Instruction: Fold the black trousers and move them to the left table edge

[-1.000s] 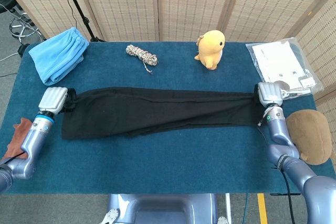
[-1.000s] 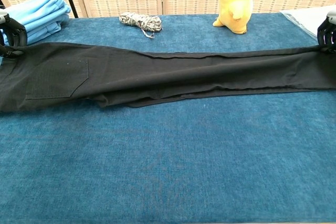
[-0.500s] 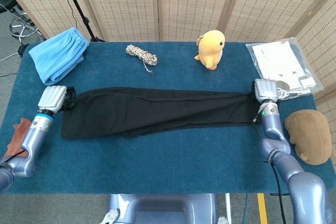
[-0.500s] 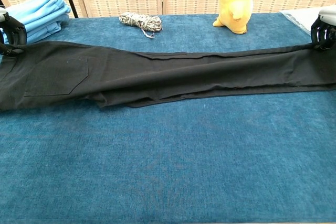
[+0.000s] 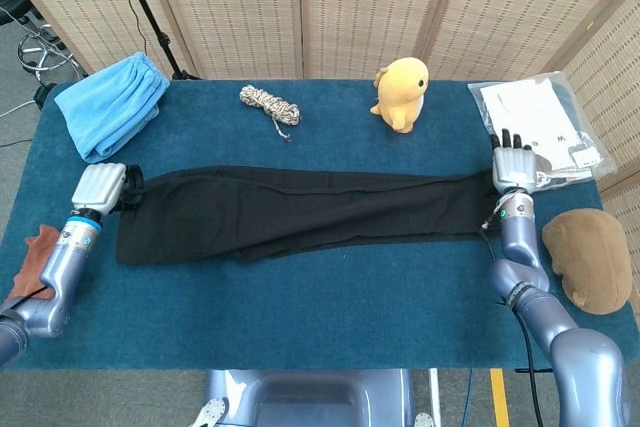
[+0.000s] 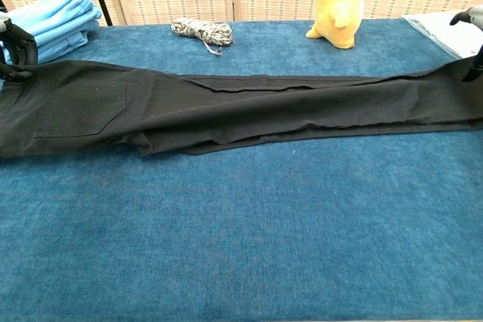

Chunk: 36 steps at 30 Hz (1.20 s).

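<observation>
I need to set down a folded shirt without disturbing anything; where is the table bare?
The wide strip between the black trousers and the near table edge is bare. The far side is crowded: blue cloth, rope, yellow toy, plastic bag.

No wording comes through legibly anywhere. The clear plastic bag of white papers (image 5: 541, 129) at the table's far right carries dark printed marks, but they're too small and blurred to make out a single word.

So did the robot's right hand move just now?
Yes. The right hand opened, its fingers lifting toward the plastic bag and letting go of the black trousers.
</observation>
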{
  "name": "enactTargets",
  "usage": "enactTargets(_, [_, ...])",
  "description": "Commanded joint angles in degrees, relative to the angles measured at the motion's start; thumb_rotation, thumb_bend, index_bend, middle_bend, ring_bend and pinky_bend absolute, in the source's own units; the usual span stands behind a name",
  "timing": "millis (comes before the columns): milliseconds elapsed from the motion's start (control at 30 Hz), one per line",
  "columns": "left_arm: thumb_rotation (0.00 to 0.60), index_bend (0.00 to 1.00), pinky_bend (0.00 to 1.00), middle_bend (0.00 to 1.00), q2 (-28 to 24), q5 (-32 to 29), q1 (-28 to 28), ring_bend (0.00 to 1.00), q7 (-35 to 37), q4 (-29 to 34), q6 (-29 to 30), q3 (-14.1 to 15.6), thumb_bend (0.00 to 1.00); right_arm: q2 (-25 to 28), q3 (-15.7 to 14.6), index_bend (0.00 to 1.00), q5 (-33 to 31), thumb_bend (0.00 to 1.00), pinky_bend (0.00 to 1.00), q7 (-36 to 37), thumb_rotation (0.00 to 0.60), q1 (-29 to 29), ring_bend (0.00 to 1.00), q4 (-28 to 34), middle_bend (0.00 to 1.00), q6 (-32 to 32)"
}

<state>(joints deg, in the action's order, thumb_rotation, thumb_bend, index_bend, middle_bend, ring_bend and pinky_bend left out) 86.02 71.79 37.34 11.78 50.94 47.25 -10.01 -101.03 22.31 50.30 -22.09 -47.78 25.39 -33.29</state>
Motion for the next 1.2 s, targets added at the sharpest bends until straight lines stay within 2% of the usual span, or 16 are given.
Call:
enactTargets(33, [0.6,0.66,0.47,0.65,0.2,0.0,0.0,0.44,-0.3,0.0,0.1,0.0,0.34,2.5,1.5,0.05,-2.7,0.0,0.16,-3.2,0.6,1.1,0.0,5.7,0.0,-3.1])
enactTargets(133, [0.6,0.65,0.47,0.65,0.7,-0.4,0.1,0.44,-0.8,-0.1,0.3,-0.3,0.34,4.6,1.9,0.05,-3.9,0.0,0.16,-4.8,0.6,2.3,0.0,11.4,0.0,-6.0])
enactTargets(433, [0.6,0.65,0.47,0.65,3.0,-0.9,0.8,0.44,-1.7,-2.4,1.5,-1.3,0.34,15.7,0.9,0.06,-4.3,0.0,0.18,-7.1,0.6,8.2,0.0,34.9,0.0,-15.6])
enactTargets(533, [0.6,0.65,0.47,0.65,4.0,-1.1,1.0,0.44,-1.6,-4.1,1.9,-1.7,0.34,18.5,0.3,0.07,-5.2,0.0,0.18,-8.0,0.6,9.2,0.0,39.5,0.0,-16.9])
enactTargets(900, [0.6,0.63,0.47,0.63,6.4,-3.3,2.1,0.43,-4.2,-7.9,-0.4,-2.6,0.34,21.6,-1.5,0.07,-8.4,0.0,0.18,-8.0,0.6,9.4,0.0,43.4,0.0,-17.8])
enactTargets(1000, [0.6,0.52,0.47,0.5,6.8,-4.4,2.3,0.37,-5.5,-8.3,-1.5,-2.9,0.33,22.1,-2.0,0.07,-8.6,0.0,0.18,-7.5,0.6,9.4,0.0,43.9,0.0,-18.1])
enactTargets(1033, [0.6,0.42,0.47,0.37,6.8,-4.6,2.3,0.3,-5.7,-8.2,-1.9,-3.0,0.31,22.4,-2.1,0.07,-8.6,0.0,0.18,-7.2,0.6,9.5,0.0,44.2,0.0,-18.2])
enactTargets(1067, [0.6,0.36,0.47,0.3,6.7,-4.8,2.3,0.27,-5.9,-8.1,-2.0,-3.1,0.3,22.6,-2.3,0.07,-8.5,0.0,0.18,-7.1,0.6,9.5,0.0,44.5,0.0,-18.4])
enactTargets(1133, [0.6,0.15,0.44,0.07,6.5,-5.1,2.2,0.12,-6.0,-7.6,-1.8,-3.4,0.26,23.2,-2.6,0.07,-8.3,0.0,0.18,-6.7,0.6,9.7,0.0,45.2,0.0,-18.9])
enactTargets(1167, [0.6,0.07,0.41,0.02,6.4,-5.1,2.2,0.06,-5.9,-7.3,-1.6,-3.4,0.25,23.4,-2.7,0.07,-8.2,0.0,0.18,-6.4,0.6,9.8,0.0,45.6,0.0,-19.1])
enactTargets(1200, [0.6,0.04,0.38,0.0,6.3,-5.0,2.1,0.03,-5.8,-7.0,-1.3,-3.5,0.23,23.7,-2.8,0.07,-8.1,0.0,0.18,-6.1,0.6,10.0,0.0,46.1,0.0,-19.3])
